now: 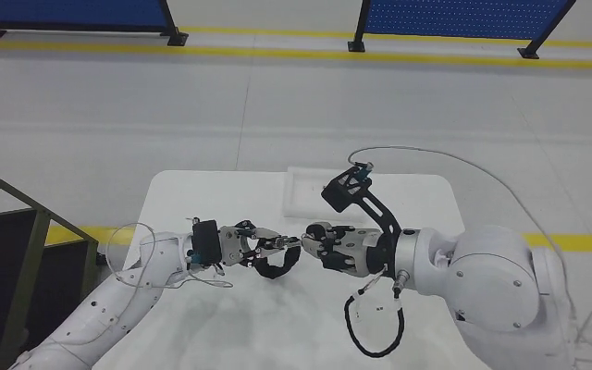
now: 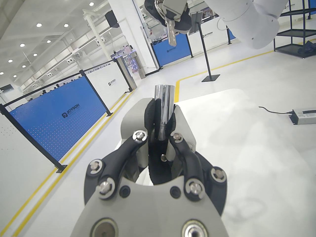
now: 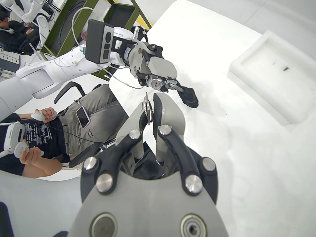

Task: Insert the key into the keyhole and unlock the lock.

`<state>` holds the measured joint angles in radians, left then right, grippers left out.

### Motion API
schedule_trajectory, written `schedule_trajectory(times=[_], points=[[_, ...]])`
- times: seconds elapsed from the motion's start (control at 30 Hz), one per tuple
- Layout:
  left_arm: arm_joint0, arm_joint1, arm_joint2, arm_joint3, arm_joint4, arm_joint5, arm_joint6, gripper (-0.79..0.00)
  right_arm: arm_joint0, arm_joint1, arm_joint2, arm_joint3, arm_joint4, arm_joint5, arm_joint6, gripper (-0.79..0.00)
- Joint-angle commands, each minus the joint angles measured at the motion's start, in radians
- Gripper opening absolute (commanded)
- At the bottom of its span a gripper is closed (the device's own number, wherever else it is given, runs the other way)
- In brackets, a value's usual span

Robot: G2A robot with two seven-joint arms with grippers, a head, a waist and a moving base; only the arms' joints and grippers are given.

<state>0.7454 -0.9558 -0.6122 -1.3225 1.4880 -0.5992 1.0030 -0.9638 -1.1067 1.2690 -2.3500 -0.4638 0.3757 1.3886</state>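
- Top view: my left gripper (image 1: pixel 282 246) and right gripper (image 1: pixel 309 234) sit nearly nose to nose above the table (image 1: pixel 185 199).
- Left wrist view: left gripper clamped on the lock (image 2: pixel 163 109), with the key (image 2: pixel 171 35) apart from it.
- Right wrist view: right gripper pinches the key. I'd square its blade to the keyhole (image 3: pixel 155 84) before pushing — gently.

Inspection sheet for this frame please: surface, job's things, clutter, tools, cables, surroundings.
Surface: white table.
Job's things: lock in the left tool, keyhole facing the key; key in the right tool, apart from the lock, not yet inserted.
Clutter: white foam tray at the table's far side.
Tools: left tool shut on the lock; right tool shut on the key.
Cables: black cable loop by the right arm; thin grey cable arcing from its wrist.
Surroundings: blue barriers, yellow floor lines.
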Motion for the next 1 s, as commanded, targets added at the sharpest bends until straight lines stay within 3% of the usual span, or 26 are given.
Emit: schedule_trajectory(times=[0.0,0.47,0.97], points=[[-0.003,-0.009,0.002,0.015,-0.001,0.011,0.017,-0.785,0.011,0.001,-0.014,0.0,-0.011,0.022,0.004,-0.785],[-0.01,-0.045,-0.011,0.059,0.052,0.042,0.032,-0.785,0.053,0.015,-0.151,0.0,-0.223,0.081,-0.025,-0.785],[0.025,-0.05,-0.066,0.033,0.107,0.084,-0.003,-0.785,0.051,0.026,-0.197,0.0,-0.228,0.123,-0.067,-0.785]])
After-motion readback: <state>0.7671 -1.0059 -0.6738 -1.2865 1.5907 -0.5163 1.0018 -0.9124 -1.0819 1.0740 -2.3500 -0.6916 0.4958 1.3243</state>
